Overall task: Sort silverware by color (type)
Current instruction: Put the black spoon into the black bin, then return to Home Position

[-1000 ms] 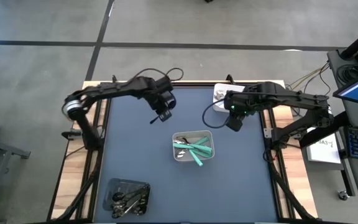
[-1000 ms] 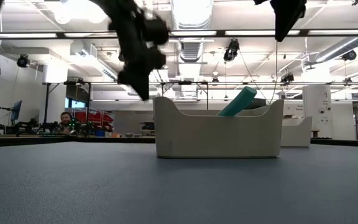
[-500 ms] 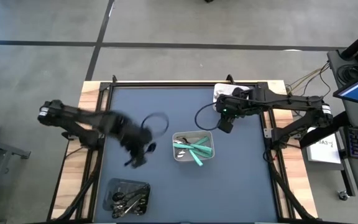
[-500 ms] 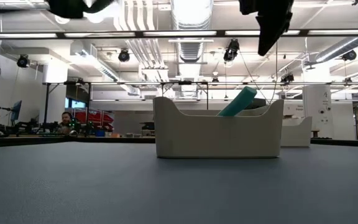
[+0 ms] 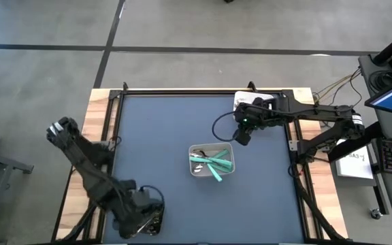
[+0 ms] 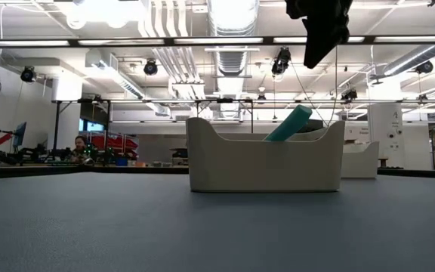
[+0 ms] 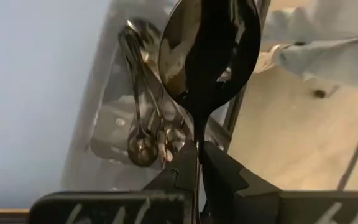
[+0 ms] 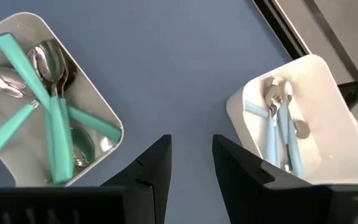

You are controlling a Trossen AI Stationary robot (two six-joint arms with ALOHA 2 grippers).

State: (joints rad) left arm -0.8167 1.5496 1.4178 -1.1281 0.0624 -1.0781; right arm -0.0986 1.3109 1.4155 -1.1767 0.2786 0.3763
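My left gripper (image 5: 140, 209) hangs over the dark tray (image 7: 104, 106) at the table's near left and is shut on a black spoon (image 7: 210, 50). Several black spoons (image 7: 143, 134) lie in that tray. The grey tray (image 5: 211, 160) at mid-table holds teal-handled silverware (image 8: 53, 127), and one teal handle (image 6: 289, 123) leans out over its rim. The white tray (image 8: 291, 118) at the far right holds pale-blue-handled silverware (image 8: 283, 134). My right gripper (image 8: 191, 162) is open above the table between the grey and white trays, holding nothing. My left gripper pinches the black spoon's handle (image 7: 197, 127) between its two fingertips, just behind the bowl. The fingers point steeply down and lie along the handle. The bowl (image 7: 211, 56) sticks out beyond the fingertips over the dark tray; whether it touches the tray's contents cannot be told.
Blue mat (image 5: 175, 136) lies bare between the trays. A black frame rail (image 5: 203, 91) runs along the far edge, with wooden borders (image 5: 80, 184) at the sides. In the low view the grey tray (image 6: 265, 155) stands ahead of the white tray (image 6: 362, 160).
My left gripper has swung fast from the far middle of the table to the near left, carrying the black spoon, and now hangs over the dark tray. My right gripper has shifted slightly toward the table's left and stays open.
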